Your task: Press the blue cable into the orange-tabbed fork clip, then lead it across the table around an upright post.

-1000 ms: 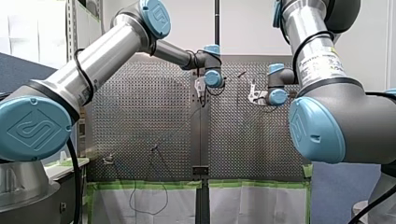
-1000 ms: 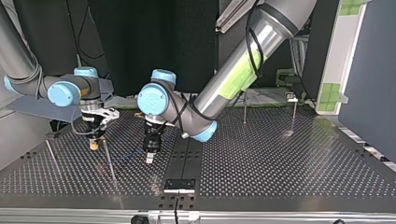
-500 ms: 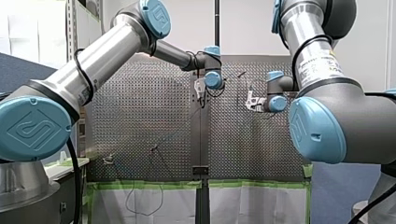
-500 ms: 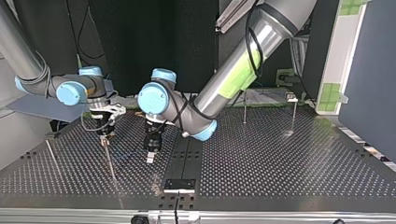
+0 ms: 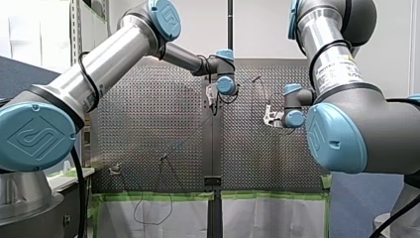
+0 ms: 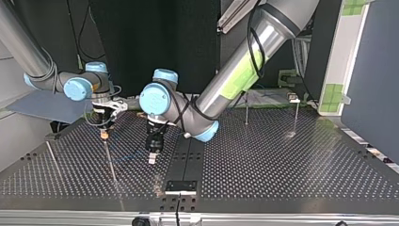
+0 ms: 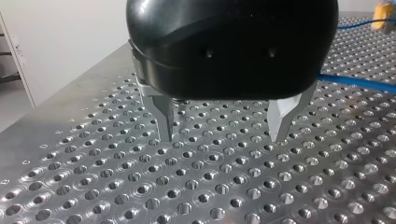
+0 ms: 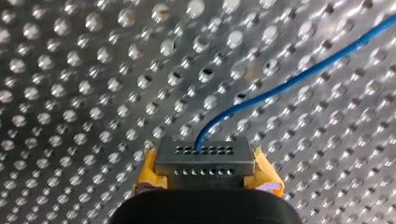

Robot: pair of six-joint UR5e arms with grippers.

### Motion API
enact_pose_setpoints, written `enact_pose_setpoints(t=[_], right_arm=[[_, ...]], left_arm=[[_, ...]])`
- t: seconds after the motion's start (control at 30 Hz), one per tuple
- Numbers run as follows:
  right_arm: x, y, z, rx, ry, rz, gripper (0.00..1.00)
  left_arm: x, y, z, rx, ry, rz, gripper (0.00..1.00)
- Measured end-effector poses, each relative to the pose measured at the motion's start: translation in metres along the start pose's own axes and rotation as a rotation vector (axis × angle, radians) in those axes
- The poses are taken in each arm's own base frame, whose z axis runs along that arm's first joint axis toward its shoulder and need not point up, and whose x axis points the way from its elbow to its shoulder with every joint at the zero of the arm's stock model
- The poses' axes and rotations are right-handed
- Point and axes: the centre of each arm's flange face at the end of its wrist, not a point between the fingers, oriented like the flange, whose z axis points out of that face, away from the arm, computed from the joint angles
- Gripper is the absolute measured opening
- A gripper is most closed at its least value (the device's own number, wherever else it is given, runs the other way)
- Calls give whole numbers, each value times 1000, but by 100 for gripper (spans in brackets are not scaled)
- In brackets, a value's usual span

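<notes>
Thin blue cable [image 8: 289,80], gently curved

My left arm [image 5: 109,54] is made of brushed silver tubes joined by dark grey elbows. Each joint is closed by a round pale blue cap [image 5: 35,136] embossed with a curved logo. A black cable [image 5: 85,79] loops around the thick tube. From across the table, a yellow-green patch [image 6: 242,75] shows on that same tube.

My right arm [image 5: 329,29] is built alike, with a black cable [image 5: 322,47] wound over it. It carries a white label [image 5: 341,69] with small print and a yellow mark.

My left gripper [image 7: 223,133] has a glossy, rounded black body with two small holes. Its two fingers [image 7: 164,119] are bare metal and pointed. My right gripper [image 8: 205,163] has a black body and yellow pads [image 8: 148,170].
</notes>
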Motion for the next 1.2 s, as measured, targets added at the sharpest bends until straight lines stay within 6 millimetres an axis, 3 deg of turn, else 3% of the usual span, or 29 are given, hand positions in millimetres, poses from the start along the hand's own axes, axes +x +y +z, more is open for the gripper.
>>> enact_pose_setpoints(t=[0.43,1.2], right_arm=[[-53,17,-10,-86,-29,22,0],[-117,69,-16,-174,-47,25,0]], left_arm=[[0,0,0,0,0,0,100],[0,1,1,-2,-1,0,100]])
